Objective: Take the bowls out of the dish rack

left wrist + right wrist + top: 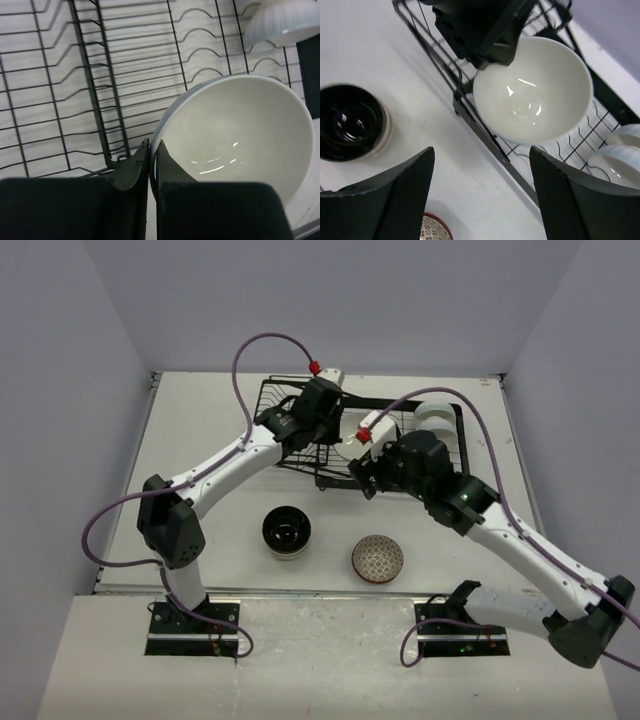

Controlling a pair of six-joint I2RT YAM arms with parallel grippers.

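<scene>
Left gripper (152, 150) clamped, apparently on white bowl (240, 135) rim; bowl body lies toward right arm, over dish rack (90, 75). Right gripper (481, 155) agape, empty.

You see a pale off-white tabletop (200, 420) and a black wire dish rack (95, 100). The plain bowl (240, 135) is glossy cream-white. The ribbed bowls (612, 167) are white with fine grooved lines. The two-tone bowl (287, 532) is beige outside and shiny black inside. The patterned bowl (378, 559) has a brown-red net design on cream, with a dark red rim. Your left arm (225, 468) and right arm (530, 550) are white with black joints, and their cables (262, 340) are purple.
</scene>
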